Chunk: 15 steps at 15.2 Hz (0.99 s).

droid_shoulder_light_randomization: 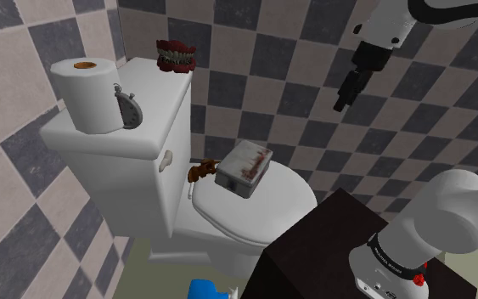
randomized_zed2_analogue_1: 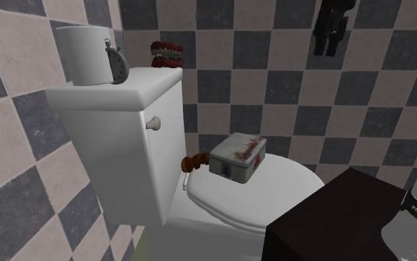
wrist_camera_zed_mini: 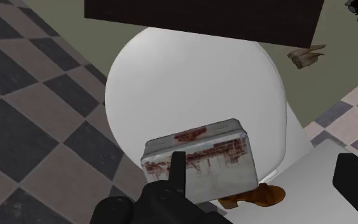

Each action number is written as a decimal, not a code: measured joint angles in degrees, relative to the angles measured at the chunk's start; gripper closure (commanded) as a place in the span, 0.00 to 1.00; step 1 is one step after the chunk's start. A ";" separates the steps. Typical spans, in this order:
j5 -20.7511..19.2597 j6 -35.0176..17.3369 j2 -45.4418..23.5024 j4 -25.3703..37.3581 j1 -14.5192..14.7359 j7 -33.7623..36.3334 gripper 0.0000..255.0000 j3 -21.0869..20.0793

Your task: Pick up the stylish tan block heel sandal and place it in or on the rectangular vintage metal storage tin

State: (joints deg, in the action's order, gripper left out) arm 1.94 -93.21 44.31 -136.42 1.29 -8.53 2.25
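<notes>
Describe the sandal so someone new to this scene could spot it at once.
Find the white toilet against the checkered wall; on its closed lid sits a worn whitish tin with reddish marks. The sandal lies low between that tin and the tank, the only small brown thing there.

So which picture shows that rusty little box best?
The wrist view: the tin sits close under the camera, its lid and one stained side plain. The shoulder and second exterior views show it farther off, on the toilet lid beside the sandal.
</notes>
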 measured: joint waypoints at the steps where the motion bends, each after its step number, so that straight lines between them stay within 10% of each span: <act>1: 0.00 0.00 0.00 0.00 0.00 0.00 0.00 0.00; 15: -1.37 -26.39 -21.46 -2.69 5.86 -16.10 0.00 1.89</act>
State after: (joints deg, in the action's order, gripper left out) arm 0.57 -119.60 22.85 -139.11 7.15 -24.63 4.14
